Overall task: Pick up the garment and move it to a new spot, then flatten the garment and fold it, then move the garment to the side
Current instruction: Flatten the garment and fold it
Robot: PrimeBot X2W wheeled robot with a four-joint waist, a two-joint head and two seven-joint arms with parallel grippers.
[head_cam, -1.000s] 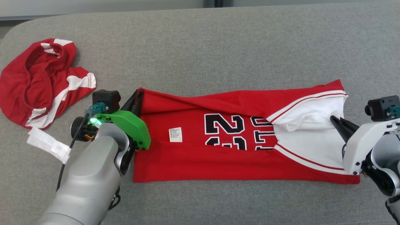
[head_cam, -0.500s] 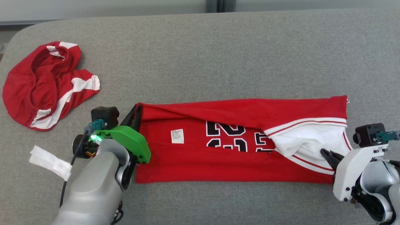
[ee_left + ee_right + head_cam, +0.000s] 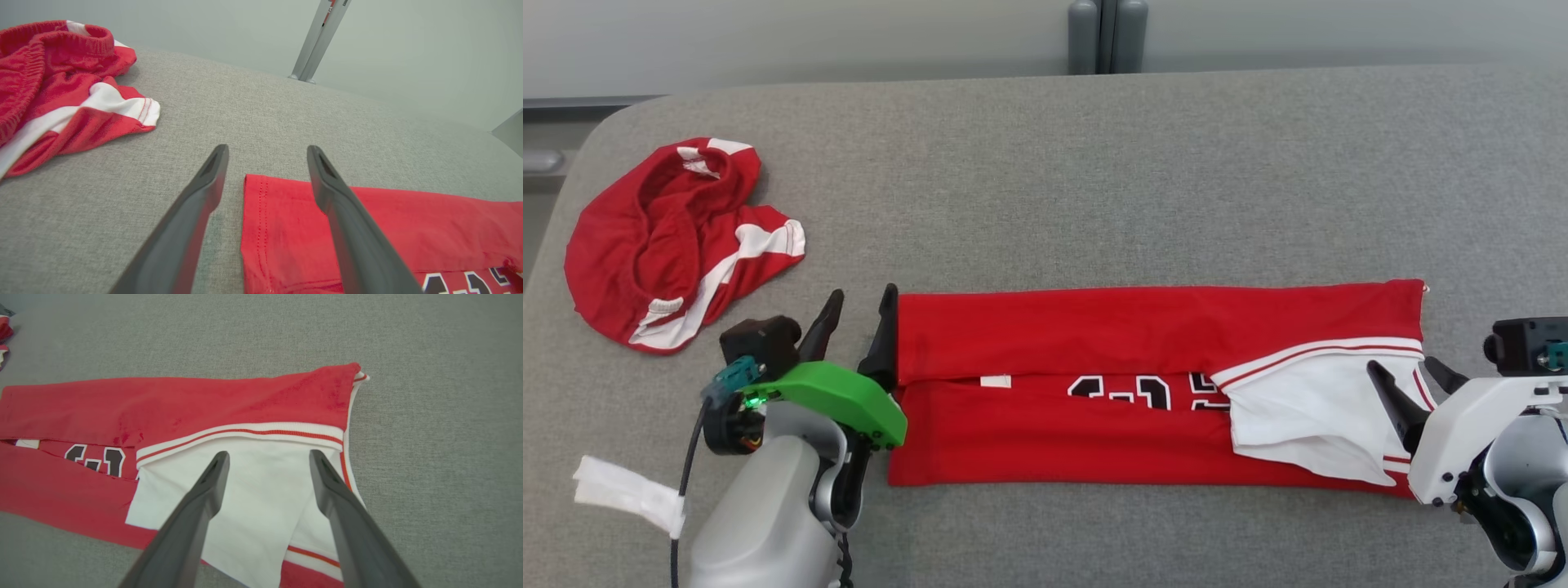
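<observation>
Jersey (image 3: 1143,318) lies folded lengthwise on bench (image 3: 1094,163); left jaws and right jaws stand spread at its ends, empty. Red shorts (image 3: 645,245) and white strip (image 3: 625,494) lie apart, leftward.

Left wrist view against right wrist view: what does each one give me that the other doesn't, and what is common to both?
Left wrist view: the open left gripper straddling the stitched hem of the red jersey, and a metal post in the background. Right wrist view: the open right gripper over the jersey's white panel with red-striped trim. Both: the jersey, its black numerals, the grey padded surface and the crumpled red shorts, just a sliver in the right wrist view.
</observation>
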